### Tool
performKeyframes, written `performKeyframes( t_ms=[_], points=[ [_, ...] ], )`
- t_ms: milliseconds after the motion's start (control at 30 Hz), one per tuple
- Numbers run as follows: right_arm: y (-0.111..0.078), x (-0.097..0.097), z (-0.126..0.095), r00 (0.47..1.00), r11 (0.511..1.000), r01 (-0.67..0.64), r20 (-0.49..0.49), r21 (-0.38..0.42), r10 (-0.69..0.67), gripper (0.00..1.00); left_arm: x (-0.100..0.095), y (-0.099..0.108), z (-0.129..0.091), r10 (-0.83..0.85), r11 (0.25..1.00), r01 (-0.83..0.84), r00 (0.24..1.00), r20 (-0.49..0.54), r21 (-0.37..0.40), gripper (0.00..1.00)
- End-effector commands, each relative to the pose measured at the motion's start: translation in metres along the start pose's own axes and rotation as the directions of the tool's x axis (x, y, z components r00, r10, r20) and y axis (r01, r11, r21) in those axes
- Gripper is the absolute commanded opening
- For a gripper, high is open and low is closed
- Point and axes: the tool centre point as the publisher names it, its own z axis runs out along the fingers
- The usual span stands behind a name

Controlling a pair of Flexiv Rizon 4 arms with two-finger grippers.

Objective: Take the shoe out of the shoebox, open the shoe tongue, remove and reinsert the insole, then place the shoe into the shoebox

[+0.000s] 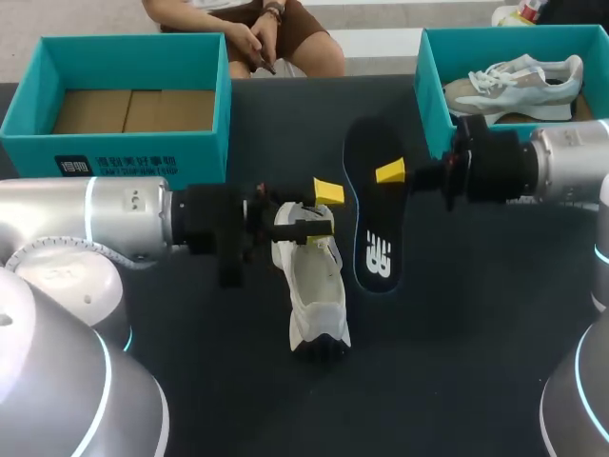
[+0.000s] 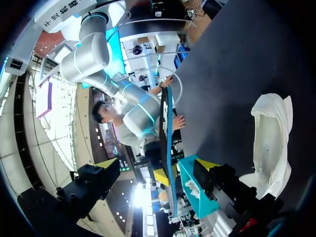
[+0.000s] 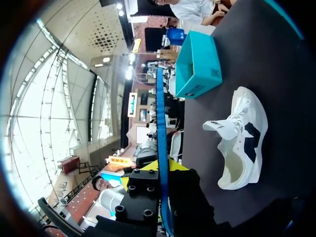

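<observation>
A white shoe [image 1: 319,295] with black patches lies on the dark table, its opening facing up. My left gripper [image 1: 319,211] hovers at the shoe's upper end, open wide and holding nothing. In the left wrist view the shoe [image 2: 271,138] lies beside one finger, outside the open gripper [image 2: 158,168]. My right gripper [image 1: 392,173] is shut on the edge of a black insole [image 1: 376,228], held just right of the shoe. The insole [image 3: 160,113] shows edge-on between the right gripper's [image 3: 163,177] fingers, with the shoe [image 3: 242,143] on the table off to one side.
A teal shoebox [image 1: 133,152] with a cardboard floor stands at the back left. Another teal box [image 1: 433,86] at the back right holds a second pale shoe [image 1: 519,81]. Bare dark table [image 1: 457,333] stretches along the front.
</observation>
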Motion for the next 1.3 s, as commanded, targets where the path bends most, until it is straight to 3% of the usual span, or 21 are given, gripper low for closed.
performKeyframes(
  t_ms=[33, 300, 500, 933, 1000, 1100, 1200, 1300],
  points=[
    [0.000, -0.004, 0.002, 1.000, 1.000, -0.029, -0.002, 0.008, 0.029, 0.00, -0.004, 0.002, -0.004, 0.001, 1.000, -0.001, 1.000, -0.007, -0.003, 1.00],
    [-0.001, -0.009, 0.004, 0.996, 0.996, -0.088, 0.000, 0.034, 0.088, 0.00, -0.010, 0.009, -0.009, -0.005, 1.000, 0.004, 0.999, -0.049, -0.019, 1.00],
    [0.002, -0.009, 0.004, 0.995, 0.994, -0.096, 0.007, 0.052, 0.095, 0.00, -0.014, 0.011, -0.012, 0.026, 1.000, -0.027, 0.981, -0.191, -0.003, 1.00],
    [0.005, -0.013, 0.004, 0.995, 0.992, -0.101, 0.009, 0.079, 0.101, 0.00, -0.016, 0.012, -0.013, 0.002, 1.000, -0.002, 0.983, -0.182, -0.001, 1.00],
    [0.004, -0.015, 0.005, 0.994, 0.991, -0.105, 0.007, 0.081, 0.105, 0.00, -0.022, 0.019, -0.015, -0.051, 0.999, 0.052, 0.963, -0.266, -0.005, 1.00],
    [0.003, -0.017, 0.006, 0.994, 0.991, -0.107, 0.006, 0.082, 0.107, 0.00, -0.031, 0.028, -0.017, 0.051, 0.998, -0.057, 0.904, -0.424, -0.002, 1.00],
    [0.003, -0.018, 0.006, 0.994, 0.991, -0.106, 0.004, 0.079, 0.106, 0.00, -0.036, 0.039, -0.016, -0.007, 1.000, -0.006, 0.841, -0.540, -0.023, 1.00],
    [0.005, -0.018, 0.007, 0.995, 0.992, -0.099, 0.001, 0.076, 0.100, 0.00, -0.038, 0.041, -0.015, 0.041, 0.999, -0.051, 0.844, -0.535, -0.003, 1.00]
  ],
)
